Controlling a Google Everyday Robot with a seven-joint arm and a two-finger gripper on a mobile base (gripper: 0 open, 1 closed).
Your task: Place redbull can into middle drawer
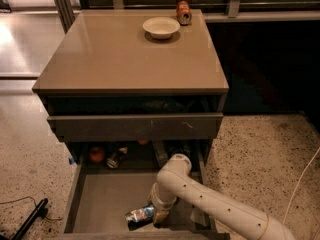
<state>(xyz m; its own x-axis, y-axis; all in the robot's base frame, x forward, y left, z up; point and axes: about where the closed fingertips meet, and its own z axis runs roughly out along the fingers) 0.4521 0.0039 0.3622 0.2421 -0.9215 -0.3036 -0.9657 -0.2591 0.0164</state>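
I'm keeping the gripper (159, 217) low inside the middle drawer (102, 204), close to its front edge, and I'm not managing to tell whether it is clamped or let go. The redbull can (141, 214) is lying on its side on the drawer floor, touching the gripper on the camera-left side, its long axis running roughly along the front edge. It's showing shiny silver and blue.

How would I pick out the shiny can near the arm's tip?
Find the grey-brown cabinet, then the middle drawer pulled out low at its front. On that drawer's floor, beside the gripper, lies the redbull can: slim, silver and blue, unlike the orange-red can up on the cabinet top.
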